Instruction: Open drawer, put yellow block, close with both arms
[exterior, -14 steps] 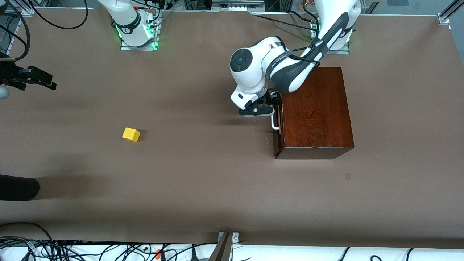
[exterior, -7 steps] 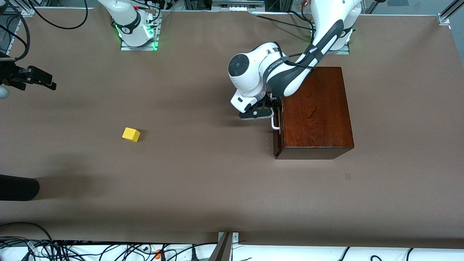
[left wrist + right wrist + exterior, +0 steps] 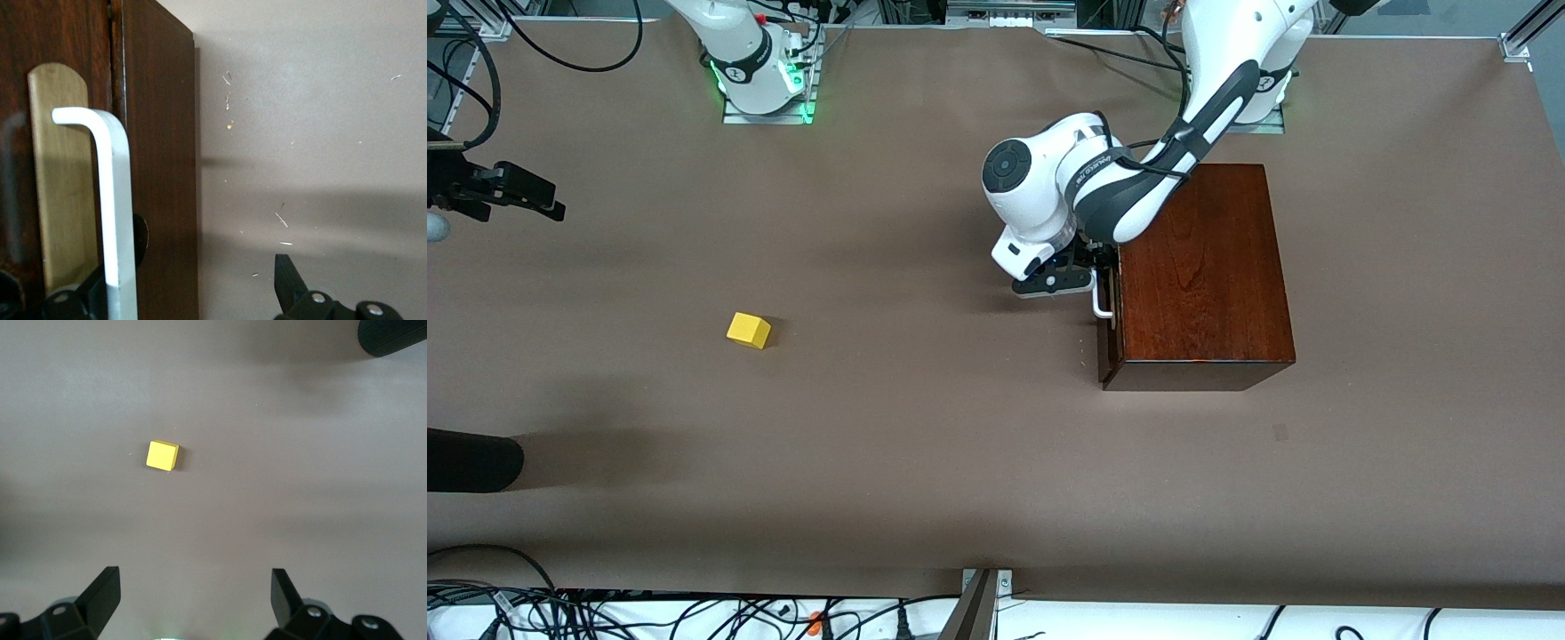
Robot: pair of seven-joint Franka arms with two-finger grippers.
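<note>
The left pincer (image 3: 1087,283), fingers spread, is straddling the drawer's white bar handle (image 3: 115,200), whose long axis is crossing its gap.

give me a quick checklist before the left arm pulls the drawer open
1. Drawer shut, ready to pull: ok.
2. Left gripper astride the handle, jaws open with one finger each side: ok.
3. Jaws closed on the handle: not ok.
4. Table in front of the drawer free for it to slide out: ok.
5. Block on the table toward the right arm's end, out of the way: ok.
6. Right gripper open above the block, waiting: ok.
</note>
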